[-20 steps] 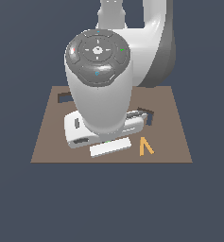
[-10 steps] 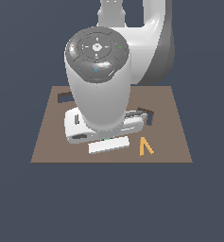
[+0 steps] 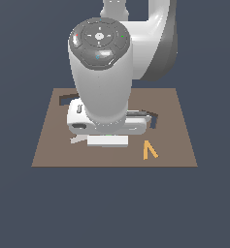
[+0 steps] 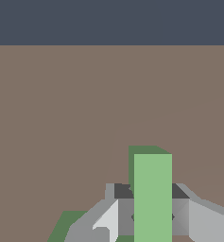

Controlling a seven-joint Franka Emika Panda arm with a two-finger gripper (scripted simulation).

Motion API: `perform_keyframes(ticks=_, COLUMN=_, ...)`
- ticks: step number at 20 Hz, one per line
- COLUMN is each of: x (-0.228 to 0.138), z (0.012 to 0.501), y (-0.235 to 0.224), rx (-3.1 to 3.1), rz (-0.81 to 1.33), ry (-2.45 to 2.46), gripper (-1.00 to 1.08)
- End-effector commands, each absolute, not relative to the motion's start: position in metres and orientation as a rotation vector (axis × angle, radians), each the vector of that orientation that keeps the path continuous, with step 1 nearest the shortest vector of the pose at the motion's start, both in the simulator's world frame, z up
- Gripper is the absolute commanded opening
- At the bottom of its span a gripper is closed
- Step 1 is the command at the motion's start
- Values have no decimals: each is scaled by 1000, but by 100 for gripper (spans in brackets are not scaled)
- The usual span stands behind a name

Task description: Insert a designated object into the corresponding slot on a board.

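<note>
In the wrist view my gripper (image 4: 152,216) is shut on the green L-shaped block (image 4: 152,189). One arm of the block stands between the grey fingers (image 4: 202,218), and another green part (image 4: 65,226) shows beside them. The brown board (image 4: 61,118) lies below. In the exterior view the arm's hand (image 3: 106,123) hangs over the middle of the board (image 3: 48,145) and hides the block. Dark cut-outs show partly at the exterior view's right (image 3: 153,119) and back left (image 3: 65,99). I cannot tell which one is the L-shaped slot.
An orange V-shaped piece (image 3: 149,150) lies on the board near its front edge, to the exterior view's right of the hand. The arm's large white link (image 3: 104,72) blocks the view of the board's centre.
In the exterior view the arm's wrist and hand have shifted a little upward in the picture. The orange piece and the board have not moved.
</note>
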State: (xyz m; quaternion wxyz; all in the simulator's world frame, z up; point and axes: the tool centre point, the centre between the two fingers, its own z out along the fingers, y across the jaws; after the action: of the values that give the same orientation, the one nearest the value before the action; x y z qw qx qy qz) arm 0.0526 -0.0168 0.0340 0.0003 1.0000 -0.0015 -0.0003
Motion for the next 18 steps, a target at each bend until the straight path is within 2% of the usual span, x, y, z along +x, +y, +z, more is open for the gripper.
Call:
perform_keyframes(ticks=1, x=45, z=35, y=-16, rx=3139, rz=0, ry=-118, gripper=-100)
perform_keyframes(ticks=18, x=-12, z=37, y=11, rx=2947, rz=1, ry=-1086, gripper=-100)
